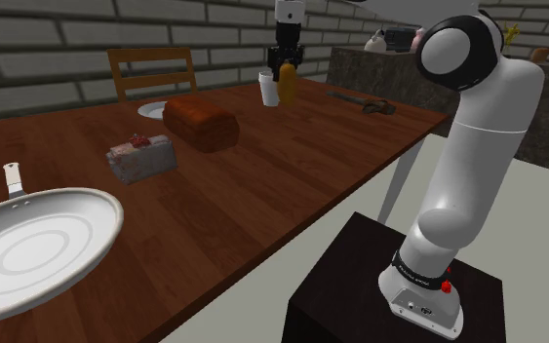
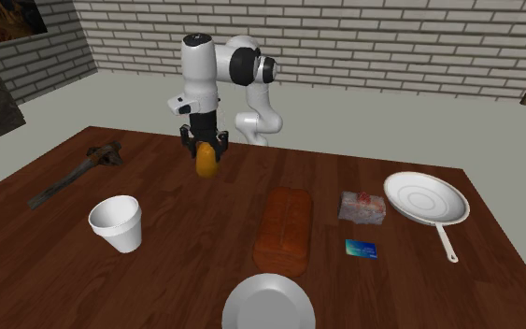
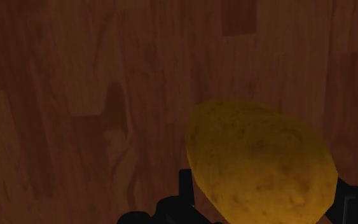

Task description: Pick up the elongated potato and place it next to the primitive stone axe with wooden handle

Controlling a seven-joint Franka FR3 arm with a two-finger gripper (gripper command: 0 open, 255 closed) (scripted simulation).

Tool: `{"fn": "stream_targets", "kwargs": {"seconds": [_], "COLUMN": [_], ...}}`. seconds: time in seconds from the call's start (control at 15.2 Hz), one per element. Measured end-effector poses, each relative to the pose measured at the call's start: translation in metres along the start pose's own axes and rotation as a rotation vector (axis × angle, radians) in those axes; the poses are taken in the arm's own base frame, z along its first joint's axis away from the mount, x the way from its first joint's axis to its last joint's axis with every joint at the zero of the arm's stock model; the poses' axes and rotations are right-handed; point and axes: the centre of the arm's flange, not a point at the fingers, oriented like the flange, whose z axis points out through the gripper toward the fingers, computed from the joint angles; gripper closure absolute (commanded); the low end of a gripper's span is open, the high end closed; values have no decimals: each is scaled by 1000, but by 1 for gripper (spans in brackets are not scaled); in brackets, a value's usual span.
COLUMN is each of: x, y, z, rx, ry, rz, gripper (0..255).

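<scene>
Between the tool [image 2: 206, 142] fingers hangs a yellow-brown potato [image 2: 206, 161].

We see red-brown wooden table [image 3: 75, 76], plank grain, faint sheen; elongated yellow-orange potato [image 3: 260, 159], rough pitted skin; white round pan [image 1: 43, 248], glossy.

Long brown wooden surface [image 2: 167, 280]. At the second exterior view's left, a dark stone axe with a wooden handle [image 2: 78, 171], lying flat. Nearer the front, a white cup [image 2: 117, 222], standing upright, well apart from the axe. In the middle, a brown loaf of bread [image 2: 284, 229]. At the front edge, a round white plate [image 2: 268, 304]. Right of the loaf, a small clear packet [image 2: 362, 207], with a little blue card [image 2: 362, 249] near it. Far right, a white frying pan [image 2: 426, 199].
</scene>
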Motion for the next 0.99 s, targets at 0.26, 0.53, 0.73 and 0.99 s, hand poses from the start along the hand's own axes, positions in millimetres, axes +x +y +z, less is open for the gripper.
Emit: {"fn": "stream_targets", "kwargs": {"seconds": [0.26, 0.53, 0.73, 0.99], "x": [-5, -14, -17, -24], "y": [51, 106, 144, 196], "z": [5, 6, 9, 8], "rx": [0, 0, 0, 0], "ry": [1, 0, 0, 0], "rz": [0, 0, 1, 1], "gripper": [255, 255, 255, 255]}}
